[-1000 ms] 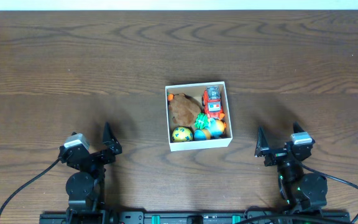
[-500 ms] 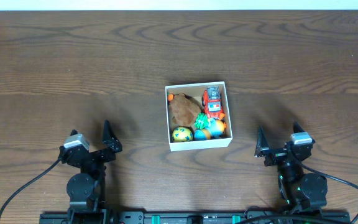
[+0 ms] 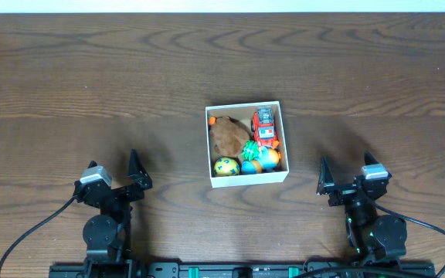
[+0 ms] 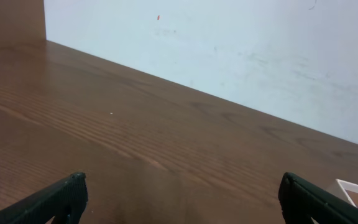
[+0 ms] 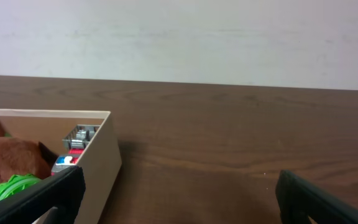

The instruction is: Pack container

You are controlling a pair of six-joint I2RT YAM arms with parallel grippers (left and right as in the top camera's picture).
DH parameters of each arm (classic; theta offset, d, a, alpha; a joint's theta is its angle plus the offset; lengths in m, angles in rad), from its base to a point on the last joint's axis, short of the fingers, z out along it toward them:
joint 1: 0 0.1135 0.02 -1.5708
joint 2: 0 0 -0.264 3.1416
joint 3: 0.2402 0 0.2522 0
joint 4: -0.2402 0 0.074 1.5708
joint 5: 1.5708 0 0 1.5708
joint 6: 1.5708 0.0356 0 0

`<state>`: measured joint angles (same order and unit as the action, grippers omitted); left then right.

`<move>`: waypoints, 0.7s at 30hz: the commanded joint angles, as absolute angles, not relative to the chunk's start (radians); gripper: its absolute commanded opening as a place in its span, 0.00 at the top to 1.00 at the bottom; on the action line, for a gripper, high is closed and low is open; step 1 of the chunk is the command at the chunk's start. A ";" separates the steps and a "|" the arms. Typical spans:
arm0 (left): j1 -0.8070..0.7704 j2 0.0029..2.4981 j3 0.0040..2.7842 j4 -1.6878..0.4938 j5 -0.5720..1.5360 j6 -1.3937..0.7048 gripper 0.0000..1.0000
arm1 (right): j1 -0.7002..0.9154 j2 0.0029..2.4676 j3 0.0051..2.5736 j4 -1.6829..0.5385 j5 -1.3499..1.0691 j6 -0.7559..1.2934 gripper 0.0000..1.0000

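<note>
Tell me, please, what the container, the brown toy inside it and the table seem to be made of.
The container looks like thin cardboard: matte white outside, plain tan inside, crisp edges. The brown toy seems plush, fuzzy and soft-edged. The table shows dark wood grain with a low sheen; solid wood or laminate, I cannot tell.

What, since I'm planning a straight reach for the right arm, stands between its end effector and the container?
Nothing visible does. Only wooden table surface lies between the right end effector, which is open, and the near side wall of the container. The right wrist view shows the same unobstructed stretch.
</note>
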<state>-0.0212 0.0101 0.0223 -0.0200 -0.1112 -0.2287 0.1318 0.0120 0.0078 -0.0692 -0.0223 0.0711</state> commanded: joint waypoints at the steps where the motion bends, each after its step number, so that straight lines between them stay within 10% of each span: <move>1: -0.016 0.004 0.004 -0.063 -0.116 -0.222 0.02 | 0.120 0.006 0.006 -0.073 -0.015 0.085 0.01; 21: -0.016 0.004 0.004 -0.063 -0.116 -0.222 0.02 | 0.120 0.006 0.006 -0.073 -0.015 0.084 0.01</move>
